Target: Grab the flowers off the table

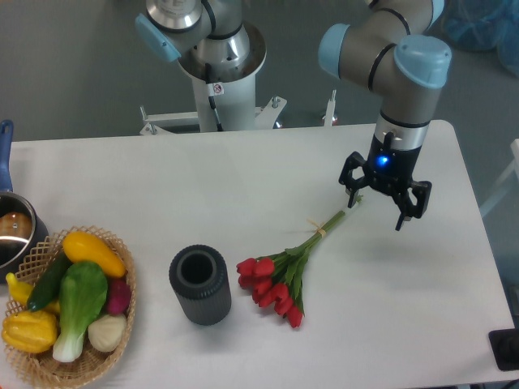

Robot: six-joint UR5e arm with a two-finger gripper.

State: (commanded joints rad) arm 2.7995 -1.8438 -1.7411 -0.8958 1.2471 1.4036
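Observation:
The flowers (280, 275) are a bunch of red tulips with green stems tied by a pale band, lying flat on the white table (243, 186). The red heads point to the lower left and the stem ends reach up right toward the gripper. My gripper (381, 212) hangs at the right of the table, fingers pointing down and spread apart, high above the table top. It holds nothing. Whether a finger touches the stems I cannot tell.
A dark grey cylindrical cup (199, 285) stands just left of the tulip heads. A wicker basket (122, 324) of yellow, green and red-purple produce sits at the front left. A metal pot (12, 231) is at the left edge. The robot base (219, 49) stands behind the table.

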